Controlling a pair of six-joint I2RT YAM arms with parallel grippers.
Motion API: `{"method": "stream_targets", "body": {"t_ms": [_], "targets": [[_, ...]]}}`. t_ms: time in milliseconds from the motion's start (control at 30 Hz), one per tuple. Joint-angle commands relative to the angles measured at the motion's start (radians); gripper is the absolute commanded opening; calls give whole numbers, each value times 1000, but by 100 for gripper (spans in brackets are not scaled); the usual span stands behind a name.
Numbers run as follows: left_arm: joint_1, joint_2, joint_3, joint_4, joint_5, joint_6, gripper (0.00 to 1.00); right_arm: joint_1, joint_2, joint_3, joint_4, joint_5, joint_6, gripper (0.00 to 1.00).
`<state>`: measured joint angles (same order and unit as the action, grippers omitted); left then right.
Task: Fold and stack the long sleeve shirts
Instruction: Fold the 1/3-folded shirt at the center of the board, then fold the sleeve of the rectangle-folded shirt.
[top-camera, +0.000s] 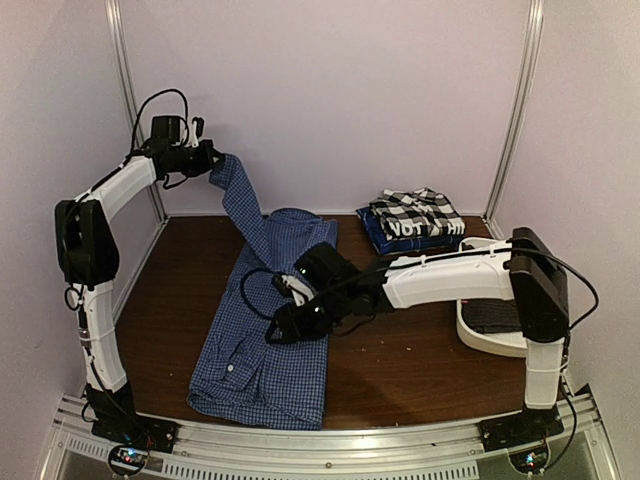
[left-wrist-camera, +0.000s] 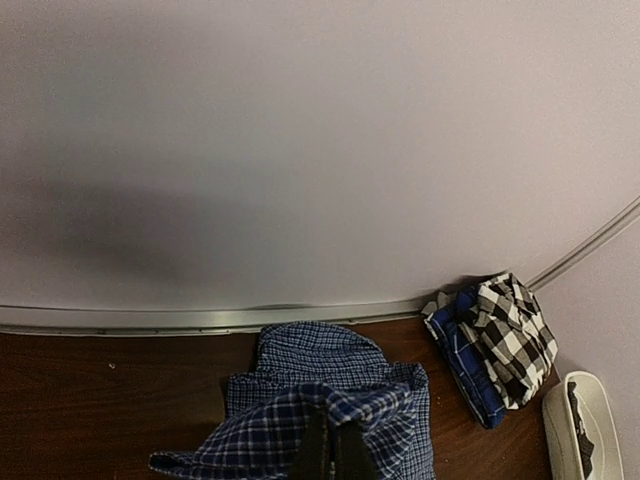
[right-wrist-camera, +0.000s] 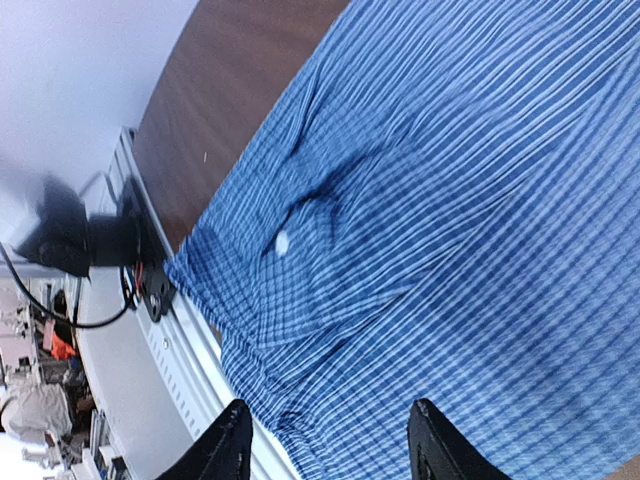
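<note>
Blue-checked shirt (top-camera: 262, 360) lies flat on the surface (top-camera: 410, 375), one sleeve (top-camera: 240, 205) pinched aloft by the left claw (top-camera: 208, 160); best to lay it straight across the body while the spread-open right claw (top-camera: 283, 328) moves above the middle.

Top view, centre: the right gripper (top-camera: 285, 328) fingertips are visible over the blue-checked shirt. Right side: the right arm (top-camera: 450, 275) covers part of the white tub (top-camera: 485, 340). Upper right: the black-and-white check shirt (top-camera: 415, 210) overlies the dark blue shirt (top-camera: 385, 238), so its lettering is only partly legible. Left wrist view, bottom edge: the left gripper (left-wrist-camera: 330, 455) is cut off.
</note>
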<state>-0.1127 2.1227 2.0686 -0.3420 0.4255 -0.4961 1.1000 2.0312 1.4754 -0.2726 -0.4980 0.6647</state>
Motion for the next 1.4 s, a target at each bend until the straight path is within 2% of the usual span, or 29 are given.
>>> {"method": "stream_targets", "body": {"t_ms": [0,200,533,1033,1367], "targets": [[10,-25,-34,16,14,17,0,-160,-117,-24,89,42,-51,54],[9,-70,-77,-4,-6,17,0,-317,-77,10,182,13,-52,41],[9,-184,-192,-61,-194,1,0,-458,144,249,196,16,-35,27],[10,-417,-509,-74,-287,-76,0,-529,331,438,185,-22,-24,26],[10,-510,-552,-166,-407,-96,0,-533,343,436,194,-38,-19,26]]}}
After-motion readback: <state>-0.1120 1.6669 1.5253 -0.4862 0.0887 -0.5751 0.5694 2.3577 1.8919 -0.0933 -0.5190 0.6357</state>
